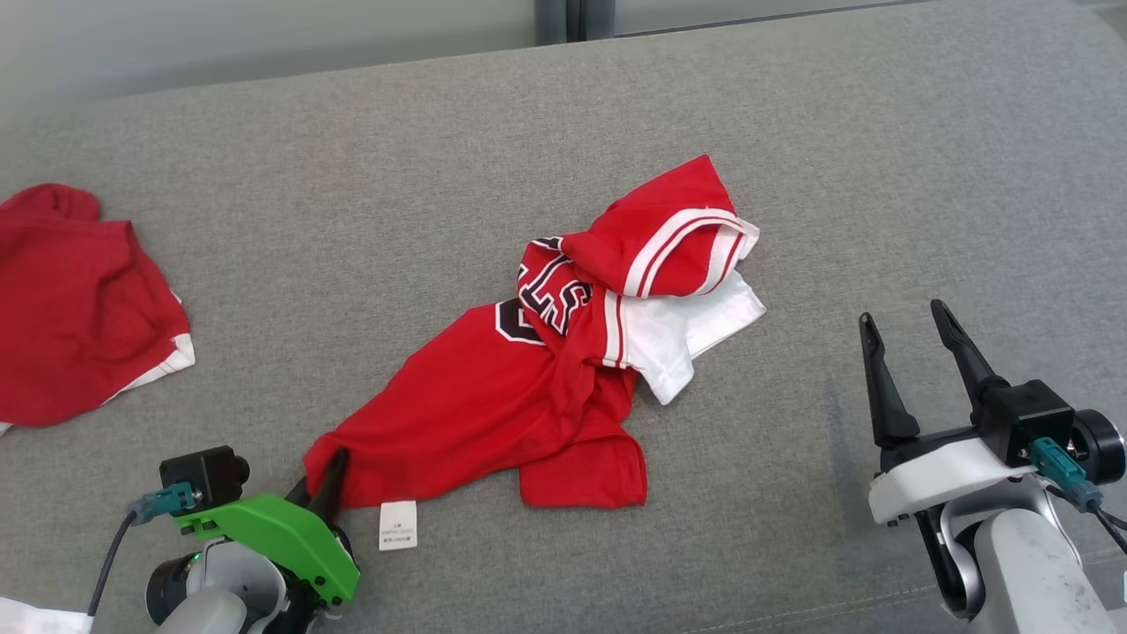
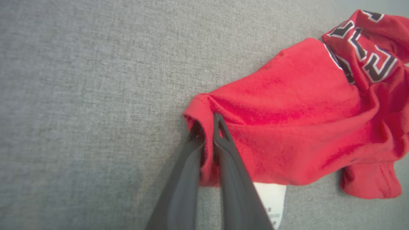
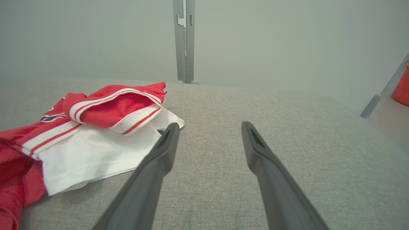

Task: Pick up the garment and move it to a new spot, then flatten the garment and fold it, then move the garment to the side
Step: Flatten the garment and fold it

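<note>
The garment (image 1: 528,396) is a red jersey with white sleeves, striped trim and black-and-white lettering, lying crumpled in the middle of the grey cushion. My left gripper (image 1: 327,465) is shut on its near left corner; the left wrist view shows the red hem (image 2: 204,153) pinched between the two dark fingers of the left gripper (image 2: 207,123), with a white label (image 2: 271,198) below. My right gripper (image 1: 907,319) stands open at the lower right, clear of the cloth. In the right wrist view the right gripper (image 3: 209,126) has bare cushion between its fingers, and the garment's white sleeve (image 3: 96,156) lies to its left.
Another red garment (image 1: 79,308) lies bunched at the left edge of the cushion (image 1: 352,194). A pale wall with a grey upright post (image 3: 184,41) stands behind the cushion. A red object (image 3: 403,86) sits beyond the cushion's right end.
</note>
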You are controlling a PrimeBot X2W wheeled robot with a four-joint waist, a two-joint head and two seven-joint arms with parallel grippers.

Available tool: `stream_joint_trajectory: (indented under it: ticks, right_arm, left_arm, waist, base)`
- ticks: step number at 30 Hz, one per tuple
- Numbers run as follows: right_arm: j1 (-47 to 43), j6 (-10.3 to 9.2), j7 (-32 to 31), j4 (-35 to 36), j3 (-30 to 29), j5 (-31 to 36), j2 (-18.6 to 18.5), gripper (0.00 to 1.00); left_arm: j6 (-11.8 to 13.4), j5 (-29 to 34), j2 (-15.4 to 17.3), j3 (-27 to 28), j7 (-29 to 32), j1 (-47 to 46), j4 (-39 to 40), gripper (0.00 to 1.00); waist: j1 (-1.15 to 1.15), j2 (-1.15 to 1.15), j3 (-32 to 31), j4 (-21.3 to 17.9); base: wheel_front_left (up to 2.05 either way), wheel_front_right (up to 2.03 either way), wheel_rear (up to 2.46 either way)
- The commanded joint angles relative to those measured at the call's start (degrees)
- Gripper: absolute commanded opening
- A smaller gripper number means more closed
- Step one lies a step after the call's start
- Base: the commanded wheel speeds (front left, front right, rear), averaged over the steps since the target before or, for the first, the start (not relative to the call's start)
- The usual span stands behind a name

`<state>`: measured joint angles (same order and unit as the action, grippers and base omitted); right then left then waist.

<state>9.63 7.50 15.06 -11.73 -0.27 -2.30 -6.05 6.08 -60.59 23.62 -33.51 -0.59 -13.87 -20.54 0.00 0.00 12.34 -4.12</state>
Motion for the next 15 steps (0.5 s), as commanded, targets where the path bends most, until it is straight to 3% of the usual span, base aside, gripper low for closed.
stream_joint_trajectory:
  ticks: [1,6,15]
  right_arm:
    - [-0.6,-0.02,0.2,0.3,-0.5,0.2,0.1,1.00]
    - [-1.2,-0.02,0.2,1.0,-2.1,0.7,0.2,1.00]
    - [-2.5,-0.02,0.2,2.1,-4.0,1.3,-0.7,1.00]
  left_arm:
    - [0.0,0.6,0.3,0.3,-0.6,-0.8,-0.5,1.00]
    - [0.4,1.9,1.7,0.8,-2.7,0.4,0.1,1.00]
    - [2.8,3.7,4.8,3.9,-10.3,5.1,7.7,1.00]
  waist:
    - [0.00,0.00,0.2,-0.9]
    - [0.00,0.00,-0.2,-1.1]
    - [0.00,0.00,-2.7,1.4]
  base:
    - [0.00,0.00,0.00]
    - [0.00,0.00,0.00]
    - [0.00,0.00,0.00]
